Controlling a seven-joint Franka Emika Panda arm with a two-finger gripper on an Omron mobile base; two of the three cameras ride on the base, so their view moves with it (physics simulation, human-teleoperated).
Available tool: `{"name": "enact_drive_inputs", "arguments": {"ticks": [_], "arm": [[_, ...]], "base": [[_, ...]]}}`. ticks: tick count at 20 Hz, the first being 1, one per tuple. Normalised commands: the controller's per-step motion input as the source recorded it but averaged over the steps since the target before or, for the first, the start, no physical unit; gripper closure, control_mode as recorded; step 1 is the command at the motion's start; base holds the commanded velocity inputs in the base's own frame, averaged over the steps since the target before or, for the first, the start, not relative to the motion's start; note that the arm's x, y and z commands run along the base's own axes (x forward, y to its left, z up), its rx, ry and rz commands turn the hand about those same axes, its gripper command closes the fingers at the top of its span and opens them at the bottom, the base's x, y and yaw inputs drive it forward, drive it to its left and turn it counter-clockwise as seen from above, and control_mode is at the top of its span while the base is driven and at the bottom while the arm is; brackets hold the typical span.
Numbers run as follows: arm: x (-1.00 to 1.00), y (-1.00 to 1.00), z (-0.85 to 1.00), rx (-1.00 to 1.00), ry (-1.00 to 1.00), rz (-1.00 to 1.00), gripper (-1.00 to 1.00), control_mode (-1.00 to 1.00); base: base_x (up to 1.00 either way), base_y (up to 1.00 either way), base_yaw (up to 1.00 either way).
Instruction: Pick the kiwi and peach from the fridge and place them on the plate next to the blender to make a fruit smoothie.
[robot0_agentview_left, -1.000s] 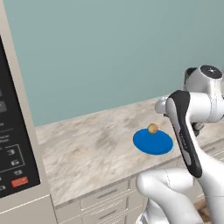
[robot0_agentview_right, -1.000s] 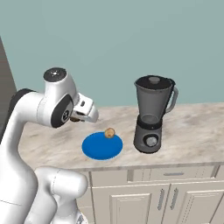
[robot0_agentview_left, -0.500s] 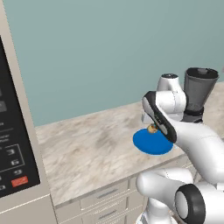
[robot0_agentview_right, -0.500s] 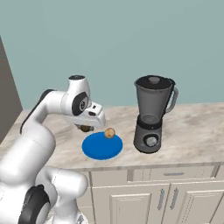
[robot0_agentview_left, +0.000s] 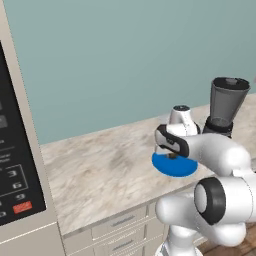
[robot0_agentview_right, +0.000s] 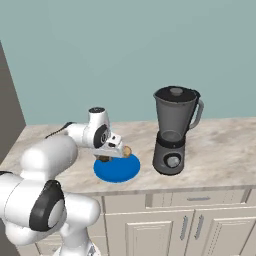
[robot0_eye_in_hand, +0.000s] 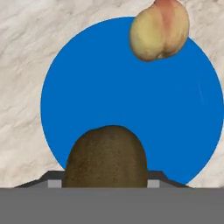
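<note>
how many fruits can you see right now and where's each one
2. The round orange-tan peach rests at the rim of the flat blue plate. The dark brown oval kiwi is held in the gripper above the plate.

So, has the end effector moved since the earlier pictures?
Yes. The end effector, holding the kiwi, moved toward the blender and now hangs over the blue plate.

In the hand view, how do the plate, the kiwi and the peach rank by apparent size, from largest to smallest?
1. Blue plate, by far the largest.
2. Kiwi, held close to the camera, so it looks bigger than the peach.
3. Peach, which looks smaller here but lies farther away.
</note>
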Motion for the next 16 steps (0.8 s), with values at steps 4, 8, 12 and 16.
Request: {"name": "enact_drive_inputs", "arguments": {"ticks": [4, 8, 12, 16], "arm": [[0.32, 0.03, -0.73, -0.02, -0.15, 0.02, -1.0, -1.0], [-0.05, 0.04, 0.07, 0.0, 0.0, -0.03, -1.0, -1.0], [-0.32, 0.0, 0.46, 0.0, -0.11, -0.02, -1.0, -1.0], [-0.56, -0.06, 0.6, 0.0, -0.25, -0.03, -1.0, -1.0]], "base": [[0.0, 0.0, 0.0], [0.0, 0.0, 0.0], [0.0, 0.0, 0.0], [0.0, 0.0, 0.0]]}}
